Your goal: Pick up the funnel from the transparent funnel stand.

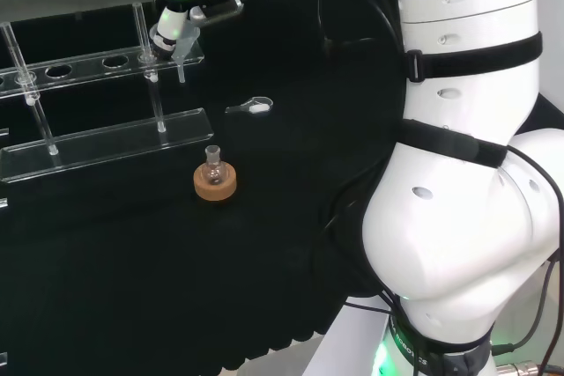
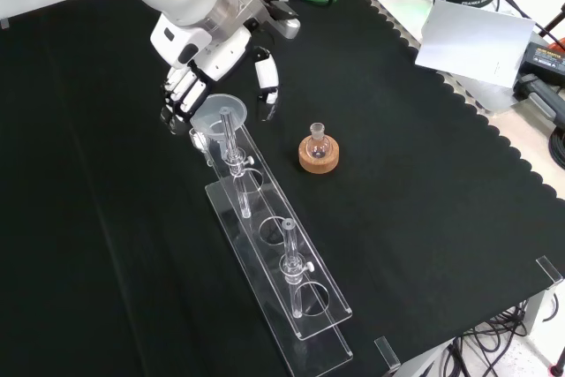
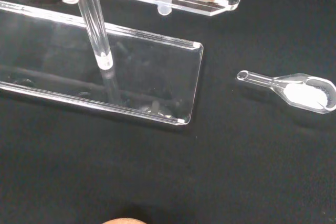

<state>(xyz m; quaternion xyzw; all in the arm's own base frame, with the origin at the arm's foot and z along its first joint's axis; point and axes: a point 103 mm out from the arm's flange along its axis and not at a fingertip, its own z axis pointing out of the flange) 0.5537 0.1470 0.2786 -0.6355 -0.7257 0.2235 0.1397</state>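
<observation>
One clear acrylic funnel stand [image 2: 274, 280] lies on the black cloth [image 2: 424, 218]: a flat base plate, an upper plate with round holes, and thin clear posts joining them. One clear funnel [image 2: 221, 116] with a wide round mouth sits in the end hole of the stand nearest the hand [image 2: 190, 86], its stem hanging through the plate; the hand's black and white fingers are curled around the funnel's rim, the thumb on the far side. One small round-bottomed glass flask [image 2: 319, 140] stands on one cork ring [image 2: 319, 158] beside the stand, and one clear spoon-shaped scoop [image 3: 294, 88] holding white powder lies apart on the cloth.
</observation>
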